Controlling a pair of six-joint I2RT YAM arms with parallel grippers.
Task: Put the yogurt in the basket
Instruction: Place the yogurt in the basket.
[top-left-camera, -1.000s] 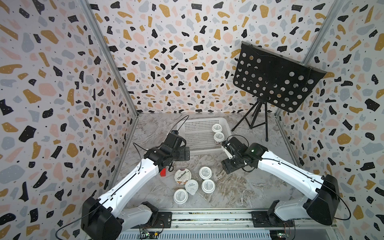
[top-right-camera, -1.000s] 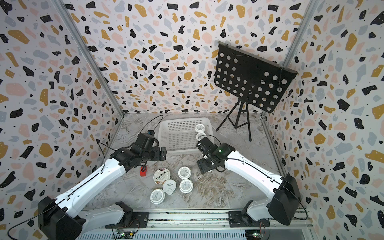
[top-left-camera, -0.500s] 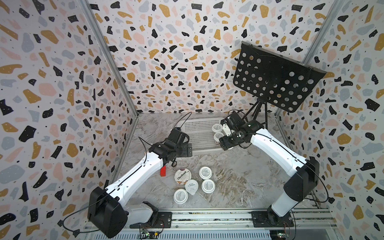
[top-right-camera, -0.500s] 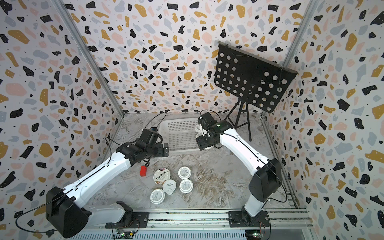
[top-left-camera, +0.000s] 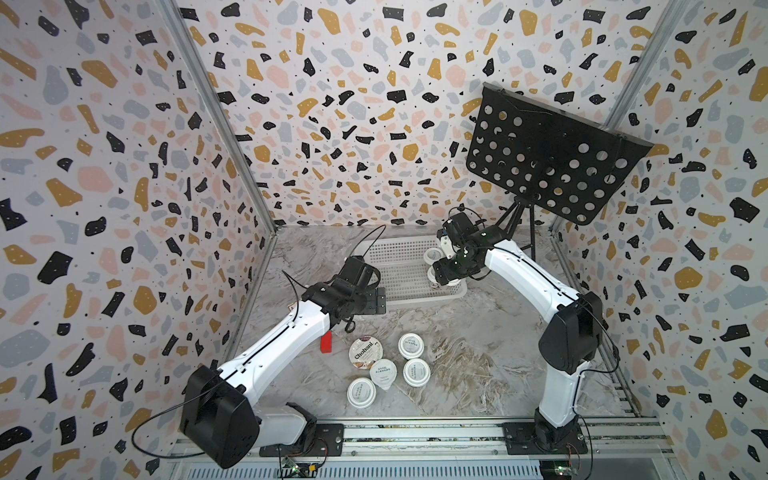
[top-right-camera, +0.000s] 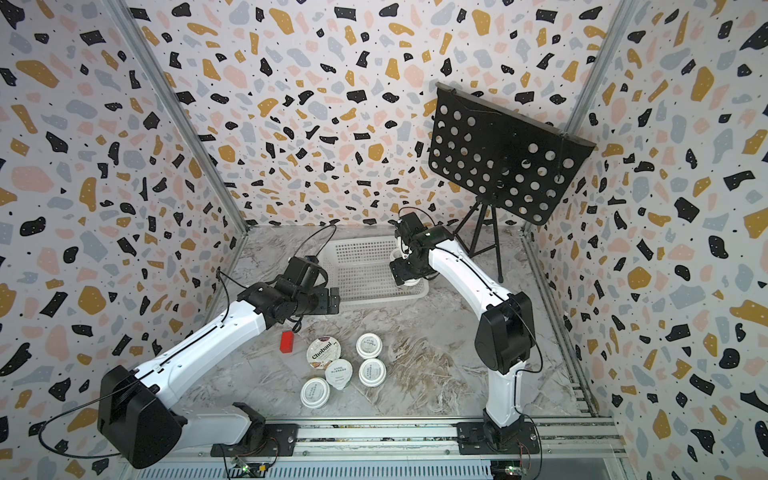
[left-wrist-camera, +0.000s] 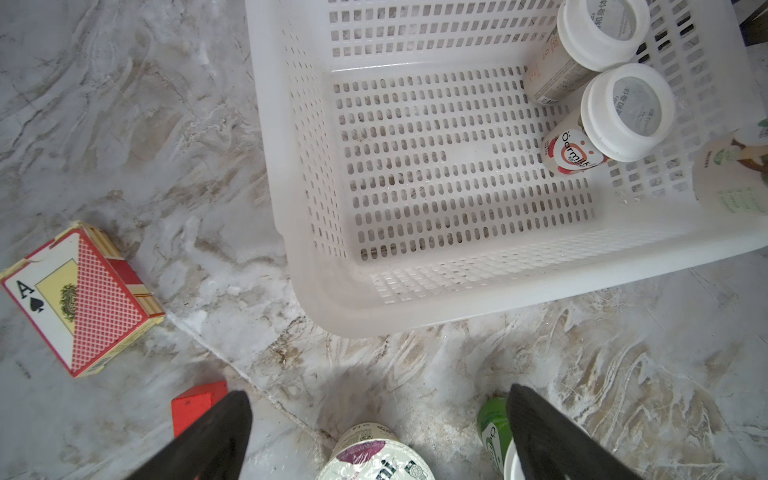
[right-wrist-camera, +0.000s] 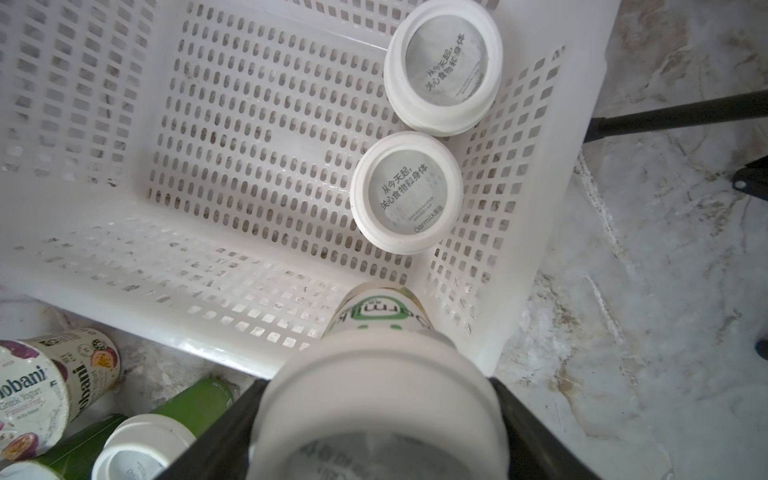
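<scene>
The white perforated basket lies at the back of the table. Two yogurt cups stand inside along its right wall. My right gripper is shut on another white-lidded yogurt cup and holds it over the basket's front right corner. Several more yogurt cups stand in a cluster at the table front, among them the wider Chobani one. My left gripper hangs open and empty above the table, just in front of the basket's left front corner.
A small red block lies left of the cup cluster, and a pack of playing cards lies beyond it. A black perforated music stand on a tripod stands at the back right, close behind my right arm.
My right arm has carried its cup from the table in front of the basket up over the basket's right front corner, elbow raised. The left gripper has drifted slightly to the right.
</scene>
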